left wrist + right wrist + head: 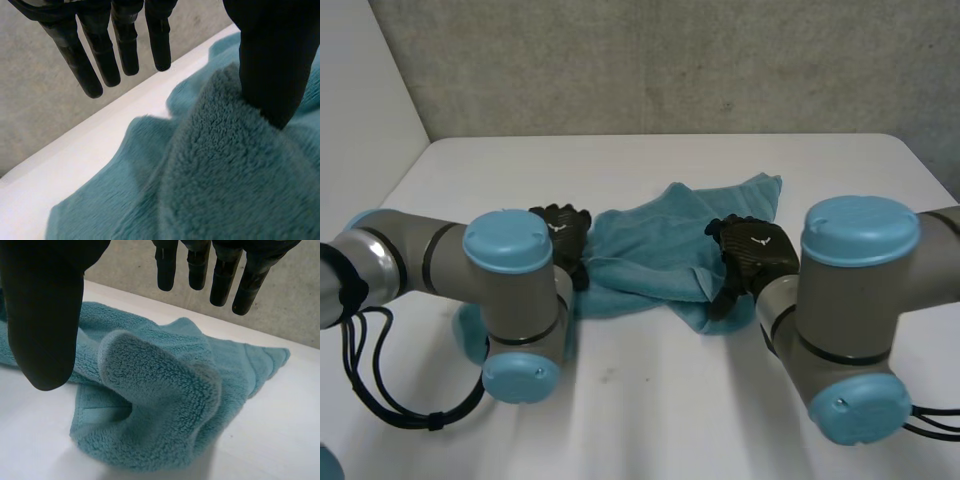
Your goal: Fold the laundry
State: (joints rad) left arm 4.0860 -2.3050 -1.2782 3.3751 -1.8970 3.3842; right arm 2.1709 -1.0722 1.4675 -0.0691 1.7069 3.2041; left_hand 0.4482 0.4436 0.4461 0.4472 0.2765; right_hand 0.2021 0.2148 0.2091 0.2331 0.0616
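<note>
Left hand (560, 225) and right hand (755, 250), fingers straight, grip nothing; 1 rumpled teal towel (660, 245) beneath.

free: bare desk (650, 400) at 12 and 6 o'clock of towel (660, 250) | blocked: left hand (563, 232) at its 9, right hand (750, 255) at 3 | wall (670, 60) beyond 12

Teal terry towel (660, 245), crumpled in loose folds, lying between the left hand (563, 230) and right hand (752, 255), a thick raised fold under each palm, one corner flat beyond the fingertips
</note>
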